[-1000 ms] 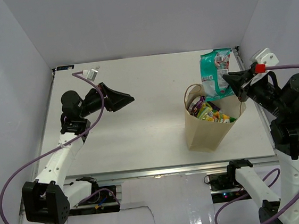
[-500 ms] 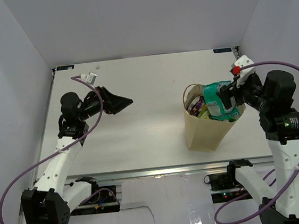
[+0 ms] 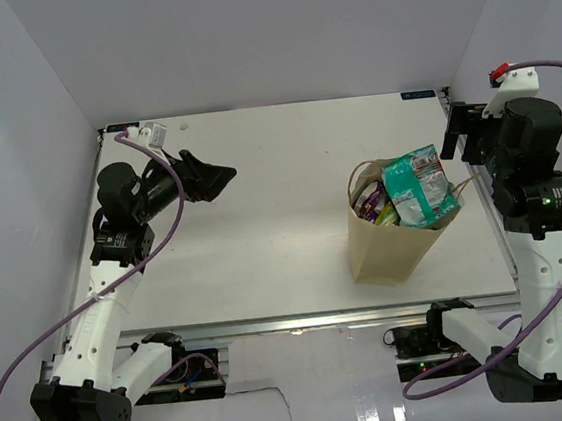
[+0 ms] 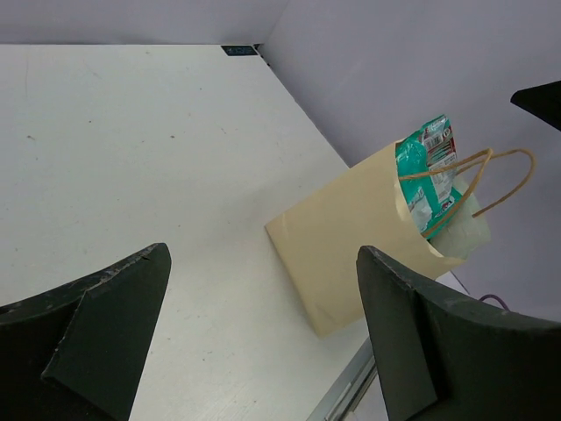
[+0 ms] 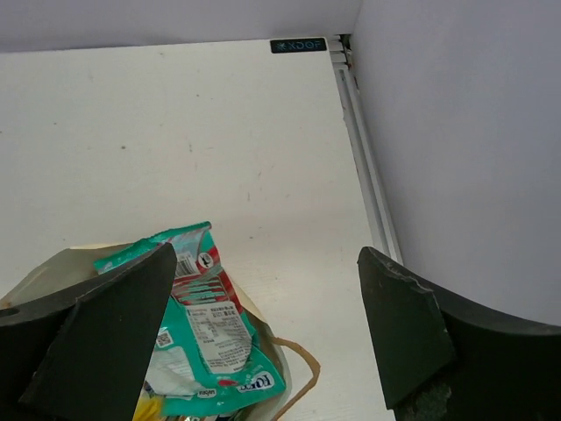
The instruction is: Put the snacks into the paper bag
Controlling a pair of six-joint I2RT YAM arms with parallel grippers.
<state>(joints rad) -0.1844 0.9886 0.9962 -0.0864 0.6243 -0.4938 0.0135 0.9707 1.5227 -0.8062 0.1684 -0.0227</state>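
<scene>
Meaning to draw my spread right fingers [image 5: 96, 342] away to the right, I watch the cord handles [image 5: 314, 373] of the tan kraft-paper bag [image 3: 386, 250] and its protruding glossy teal-white packet [image 5: 210, 333]; left fingers [image 4: 96, 342] are spread too.

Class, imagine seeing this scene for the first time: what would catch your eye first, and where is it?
A tan paper bag stands upright on the right half of the white table, its mouth crammed with colourful packets. A teal-white bag pokes out of the top, the brightest thing there. The left pincer and right pincer both hang open and empty.
</scene>
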